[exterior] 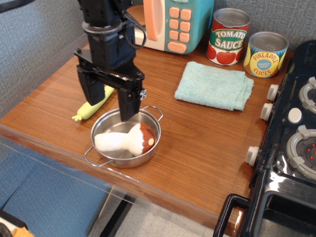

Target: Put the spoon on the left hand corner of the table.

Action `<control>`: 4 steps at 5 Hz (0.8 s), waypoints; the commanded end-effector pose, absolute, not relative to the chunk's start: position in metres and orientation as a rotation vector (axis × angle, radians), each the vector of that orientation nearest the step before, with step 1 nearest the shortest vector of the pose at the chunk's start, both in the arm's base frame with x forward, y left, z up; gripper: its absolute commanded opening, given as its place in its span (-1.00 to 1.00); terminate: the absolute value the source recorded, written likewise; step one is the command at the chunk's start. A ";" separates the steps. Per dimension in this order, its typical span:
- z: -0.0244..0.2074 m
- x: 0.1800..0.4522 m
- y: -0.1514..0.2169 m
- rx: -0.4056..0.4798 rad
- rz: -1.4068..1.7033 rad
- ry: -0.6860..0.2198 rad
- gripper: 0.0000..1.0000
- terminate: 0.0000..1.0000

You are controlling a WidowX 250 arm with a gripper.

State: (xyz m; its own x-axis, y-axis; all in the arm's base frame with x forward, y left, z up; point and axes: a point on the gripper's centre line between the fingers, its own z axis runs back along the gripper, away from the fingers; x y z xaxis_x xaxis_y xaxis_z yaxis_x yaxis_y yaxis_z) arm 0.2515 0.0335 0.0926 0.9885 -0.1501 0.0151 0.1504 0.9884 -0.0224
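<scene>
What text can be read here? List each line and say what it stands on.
"TOMATO SAUCE": on the red can.
"PINEAPPLE SLICES": on the yellow can; a small line under it is too blurred to read.
Microwave buttons: no readable marks.
Stove knobs: no readable marks.

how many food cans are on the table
2. The red-labelled tomato sauce can stands at the back, right of the toy microwave; the yellow pineapple slices can stands beside it, nearer the black toy stove. None seems hidden.

Black pincer (109, 104) gaping above spoon (92, 107) on table (197, 143), steel pot (125, 138) holding toy mushroom (127, 140) alongside
</scene>
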 end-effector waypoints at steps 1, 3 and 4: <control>0.096 0.323 0.008 0.055 -0.077 -0.139 1.00 -1.00; 0.095 0.365 0.026 0.128 0.052 -0.227 1.00 -1.00; 0.092 0.343 0.068 0.109 0.146 -0.244 1.00 -1.00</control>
State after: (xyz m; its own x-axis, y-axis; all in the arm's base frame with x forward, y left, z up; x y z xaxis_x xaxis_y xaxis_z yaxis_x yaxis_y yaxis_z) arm 0.3386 0.0670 0.0706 0.9690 0.1537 0.1932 -0.1716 0.9819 0.0795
